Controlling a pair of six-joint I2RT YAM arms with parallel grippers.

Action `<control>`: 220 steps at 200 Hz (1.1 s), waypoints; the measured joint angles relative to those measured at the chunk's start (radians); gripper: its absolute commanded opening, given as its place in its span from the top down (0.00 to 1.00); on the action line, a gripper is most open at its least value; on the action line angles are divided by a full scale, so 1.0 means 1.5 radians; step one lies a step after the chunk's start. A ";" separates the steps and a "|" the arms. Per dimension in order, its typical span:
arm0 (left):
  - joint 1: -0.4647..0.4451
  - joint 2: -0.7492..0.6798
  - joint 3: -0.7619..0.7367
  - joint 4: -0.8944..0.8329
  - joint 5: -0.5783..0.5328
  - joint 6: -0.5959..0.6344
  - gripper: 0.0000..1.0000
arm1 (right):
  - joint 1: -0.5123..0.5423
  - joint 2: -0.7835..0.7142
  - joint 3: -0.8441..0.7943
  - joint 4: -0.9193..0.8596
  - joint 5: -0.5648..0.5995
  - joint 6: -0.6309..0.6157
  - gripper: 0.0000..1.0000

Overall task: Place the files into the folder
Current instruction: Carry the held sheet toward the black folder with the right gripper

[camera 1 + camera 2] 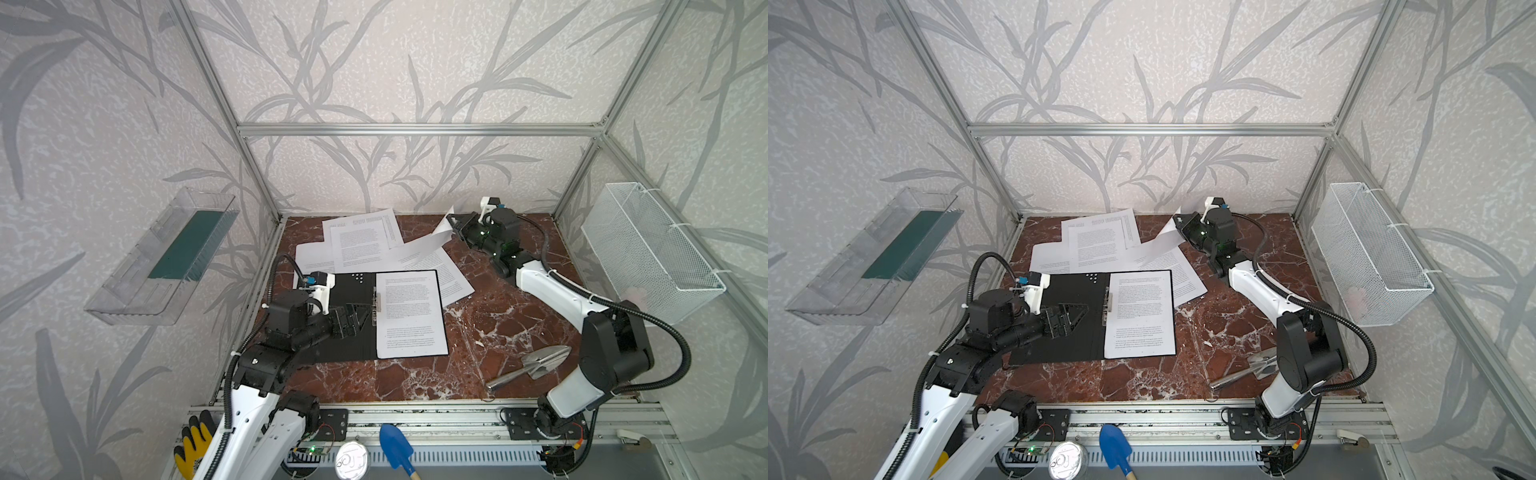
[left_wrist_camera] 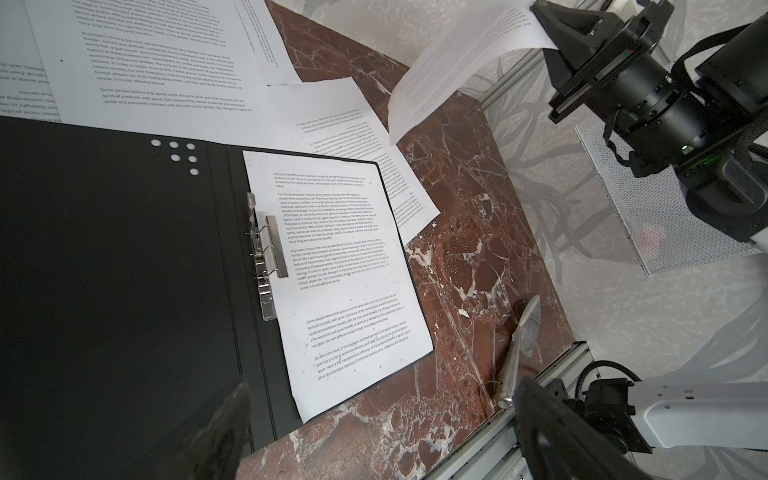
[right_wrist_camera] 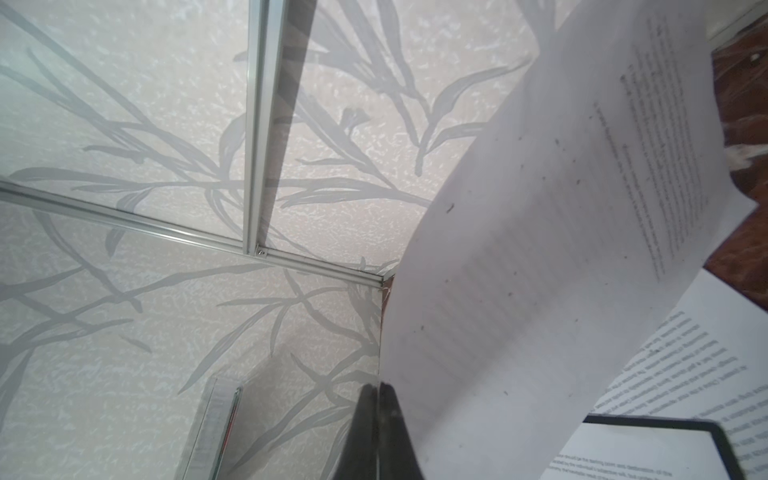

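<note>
The folder (image 1: 340, 349) (image 1: 1075, 345) (image 2: 104, 249) lies open on the marble table, black inside up, with its metal clip (image 2: 266, 249) at the spine. One printed sheet (image 1: 409, 316) (image 2: 340, 266) lies flat on its right half. Several more files (image 1: 357, 245) (image 1: 1096, 245) are spread behind it. My left gripper (image 1: 359, 318) (image 2: 382, 395) hovers open over the folder's left half, holding nothing. At the back right, my right gripper (image 1: 451, 222) (image 3: 379, 388) is shut on the edge of one sheet (image 1: 428, 245) (image 3: 540, 249), which hangs curled above the table.
A metal trowel (image 1: 536, 363) lies at the front right of the table. A white mesh basket (image 1: 648, 249) hangs on the right wall and a clear tray (image 1: 162, 257) on the left wall. A blue scoop (image 1: 397, 449), a tin (image 1: 351, 459) and a yellow glove (image 1: 195, 440) lie past the front rail.
</note>
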 measured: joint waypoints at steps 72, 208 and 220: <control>0.004 0.006 0.000 0.000 0.001 0.000 0.01 | 0.018 -0.106 -0.234 0.058 -0.054 0.013 1.00; 0.006 0.001 0.000 0.001 0.004 0.000 0.01 | 0.156 -0.300 -0.536 0.067 0.117 -0.042 1.00; 0.006 -0.002 0.000 0.001 0.004 0.000 0.01 | 0.174 -0.304 -0.537 0.063 0.133 -0.044 1.00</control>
